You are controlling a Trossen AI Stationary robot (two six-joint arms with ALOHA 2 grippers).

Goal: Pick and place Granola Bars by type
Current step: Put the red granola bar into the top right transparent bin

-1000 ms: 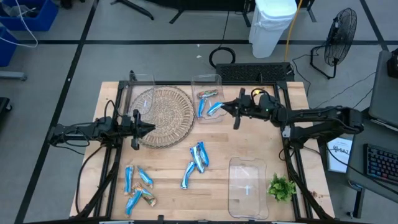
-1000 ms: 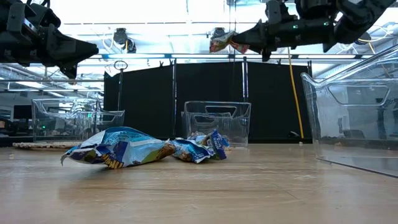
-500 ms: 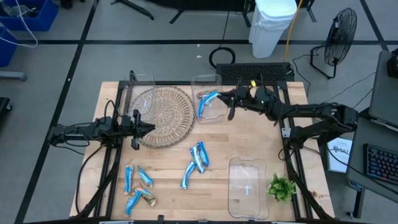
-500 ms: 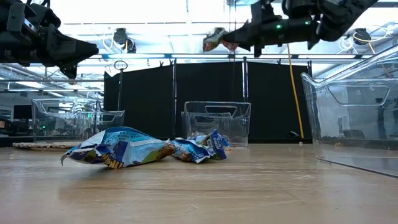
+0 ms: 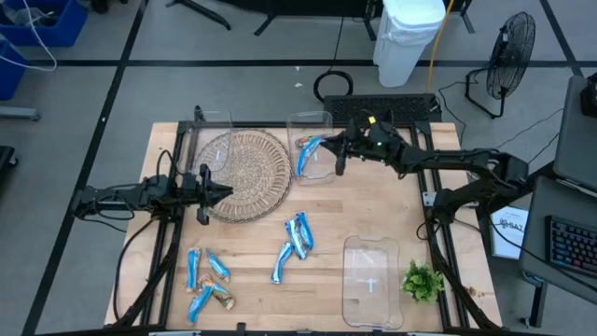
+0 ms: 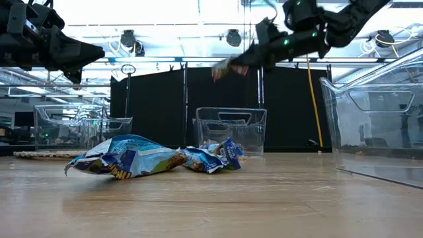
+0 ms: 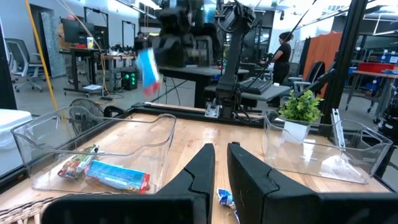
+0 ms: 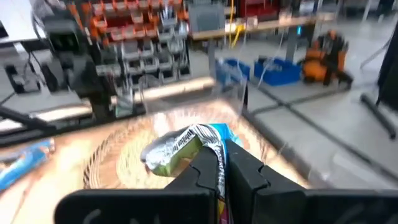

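Observation:
My right gripper (image 5: 334, 151) hangs over the clear bin (image 5: 322, 119) at the table's far middle, shut on a blue-and-silver granola bar (image 5: 314, 147). That bin holds a blue bar (image 5: 301, 164) and a brownish one (image 5: 306, 141). More blue bars lie mid-table (image 5: 297, 233) and at the near left (image 5: 205, 280). My left gripper (image 5: 227, 191) waits slightly open and empty at the near edge of the wicker tray (image 5: 244, 159). My right gripper pinches one end of the bar (image 8: 208, 140) between its two fingers. The fingers come from the table's right, nearly level with the tips a little down. The rest of the bar (image 6: 225, 66) sticks out past the fingertips, lifted clear above the bin.
A second clear bin (image 5: 371, 299) lies at the near right beside a green sprig (image 5: 422, 280). Another clear bin (image 5: 213, 121) stands at the far left, by the wicker tray.
My right gripper has carried the bar toward the table's left and far edge, farther over the far-middle bin. Its tips have dipped a little, and it stays shut on the bar, which stays lifted.

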